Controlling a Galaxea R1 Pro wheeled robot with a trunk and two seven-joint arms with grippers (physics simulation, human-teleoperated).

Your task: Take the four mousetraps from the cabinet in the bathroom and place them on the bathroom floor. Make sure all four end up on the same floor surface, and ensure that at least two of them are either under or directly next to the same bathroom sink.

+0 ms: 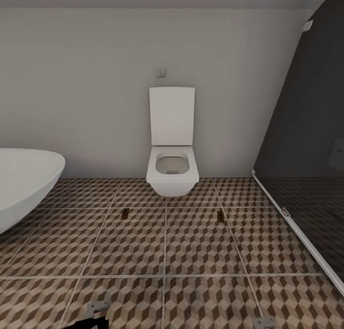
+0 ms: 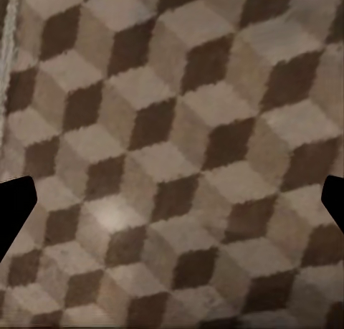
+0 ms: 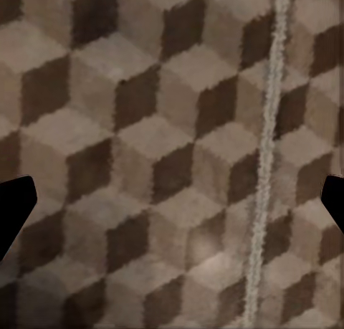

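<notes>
Mousetraps, two small tan wooden boards (image 1: 125, 213) (image 1: 220, 216), lie on your cube-patterned tile floor (image 1: 200, 248) either side of the white toilet (image 1: 172, 171), detail unreadable. Both grippers (image 2: 172, 200) (image 3: 172, 200) show spread, empty dark fingertips over tile; the white bathtub (image 1: 24, 185) is cut off.

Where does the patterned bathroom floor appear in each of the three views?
Head view: the bathroom floor covers the lower half, below the toilet and bathtub.
Left wrist view: floor behind both dark fingertips.
Right wrist view: floor likewise.
Shared landmark: the pale grout lines.
</notes>
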